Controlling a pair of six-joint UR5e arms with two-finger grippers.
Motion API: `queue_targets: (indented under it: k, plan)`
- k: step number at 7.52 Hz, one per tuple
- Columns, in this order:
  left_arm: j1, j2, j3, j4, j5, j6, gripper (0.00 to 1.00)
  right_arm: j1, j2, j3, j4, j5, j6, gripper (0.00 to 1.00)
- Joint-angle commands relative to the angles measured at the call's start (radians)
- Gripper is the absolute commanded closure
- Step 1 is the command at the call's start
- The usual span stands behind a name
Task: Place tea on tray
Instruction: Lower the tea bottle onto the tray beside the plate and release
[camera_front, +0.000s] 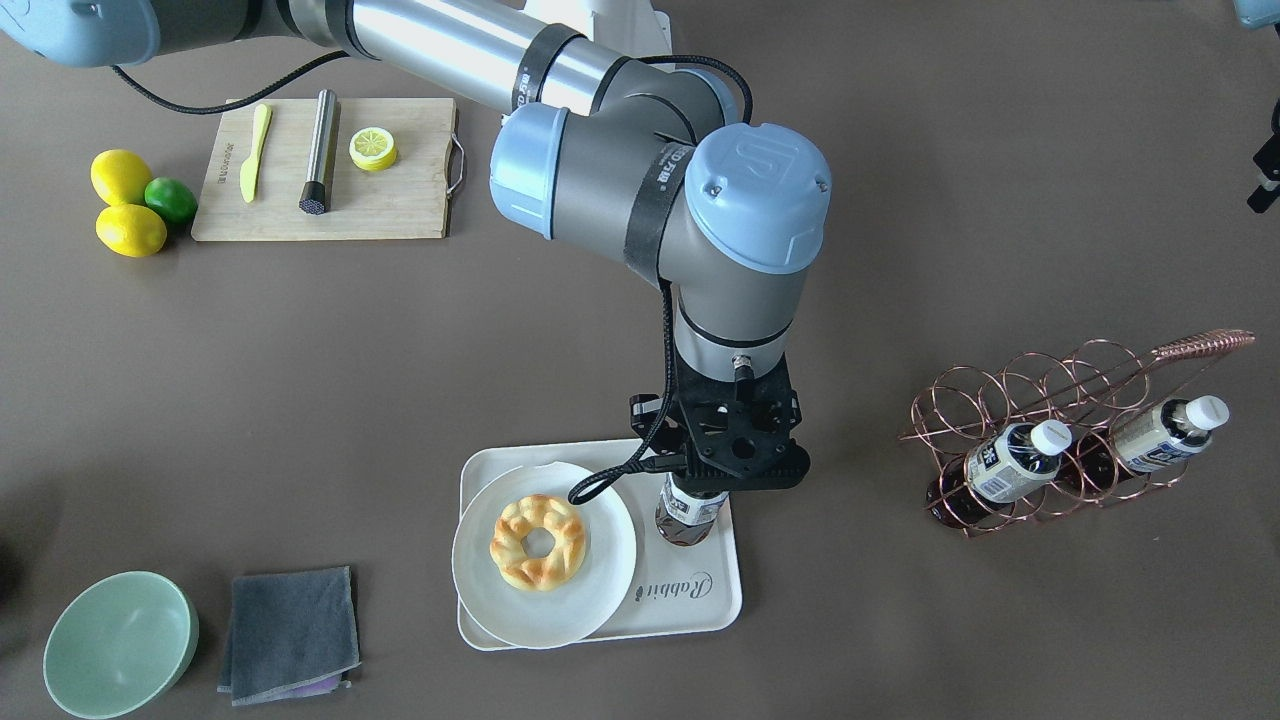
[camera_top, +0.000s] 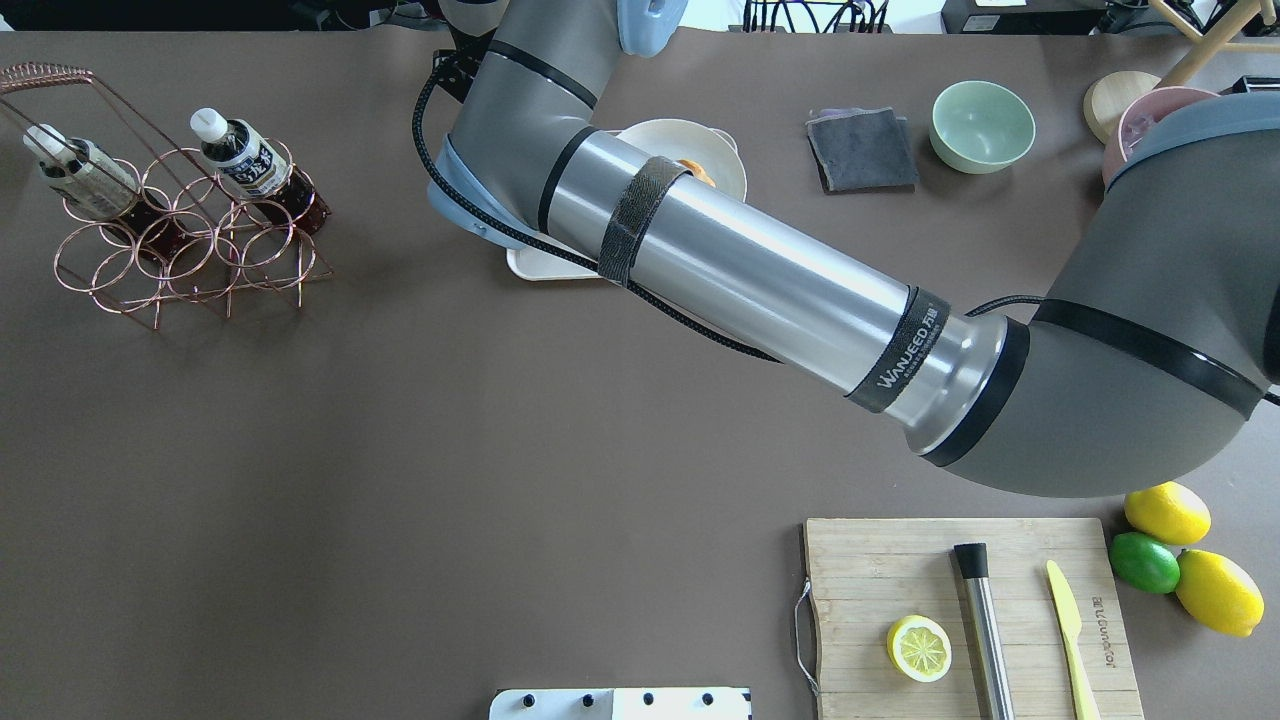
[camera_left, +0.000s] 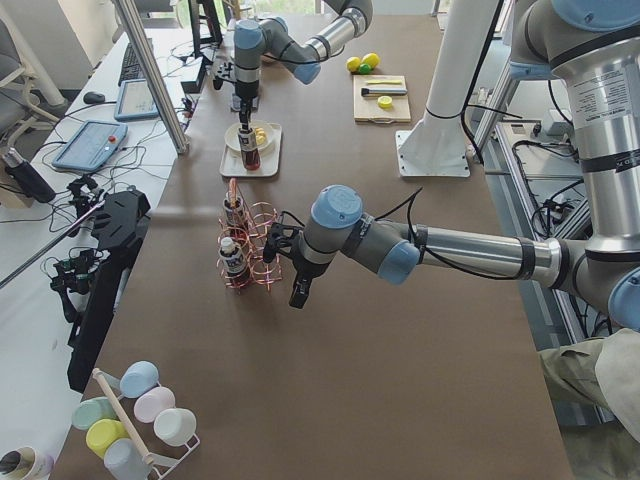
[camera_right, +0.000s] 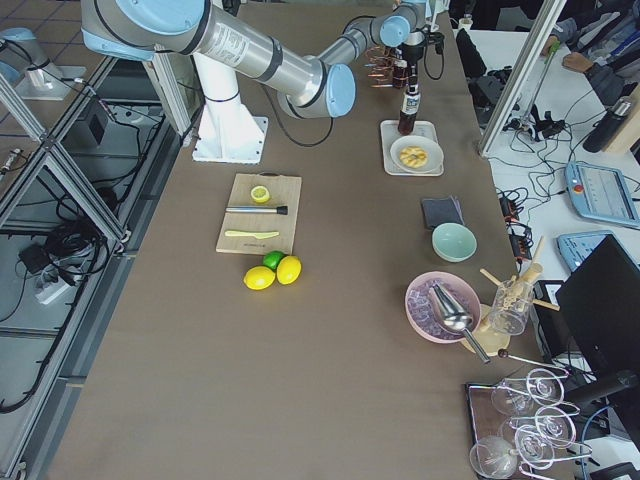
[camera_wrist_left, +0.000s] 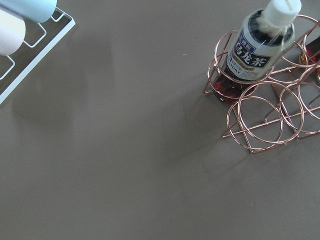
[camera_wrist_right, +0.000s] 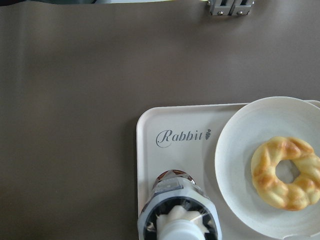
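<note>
The tea (camera_front: 688, 522) stands upright on the off-white tray (camera_front: 700, 600), to the side of the "Rabbit" script. My right gripper (camera_front: 712, 486) is directly over the tea and shut on its top; the black mount hides the fingers. The right wrist view shows the white cap and label (camera_wrist_right: 177, 216) close below, with the bottle's base on the tray (camera_wrist_right: 150, 150). Two other tea bottles (camera_front: 1010, 460) (camera_front: 1165, 435) stand in the copper wire rack (camera_front: 1050, 385). My left gripper (camera_left: 298, 297) hangs beside that rack; I cannot tell whether it is open or shut.
A round white plate (camera_front: 600, 590) with a ring pastry (camera_front: 538, 541) fills the tray's other half. A grey cloth (camera_front: 290, 632) and a green bowl (camera_front: 120, 643) lie nearby. A cutting board (camera_front: 400, 205) with knife, muddler and lemon half, plus lemons and a lime (camera_front: 170, 198), sits farther off.
</note>
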Motion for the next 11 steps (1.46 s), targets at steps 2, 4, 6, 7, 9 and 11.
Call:
queue_targets:
  k: [2,4,6,7,9,11]
  plan:
    - [-0.002,-0.001,0.001,-0.003,0.006,0.0,0.04,0.011,0.002,-0.014,0.013,0.012,0.0,0.03]
    - [0.0,-0.005,0.003,-0.003,0.008,0.0,0.04,0.018,0.002,-0.007,0.012,0.015,-0.025,0.0]
    - [-0.002,-0.021,0.024,-0.001,0.008,0.002,0.04,0.081,-0.062,0.128,-0.066,0.104,-0.08,0.0]
    - [-0.003,-0.019,0.027,0.0,0.002,0.002,0.04,0.131,-0.178,0.271,-0.095,0.145,-0.127,0.0]
    - [-0.021,-0.018,0.053,0.004,-0.004,0.053,0.04,0.272,-0.399,0.471,-0.137,0.246,-0.349,0.0]
    - [-0.064,-0.024,0.072,0.005,-0.065,0.095,0.04,0.427,-0.696,0.624,-0.148,0.296,-0.645,0.0]
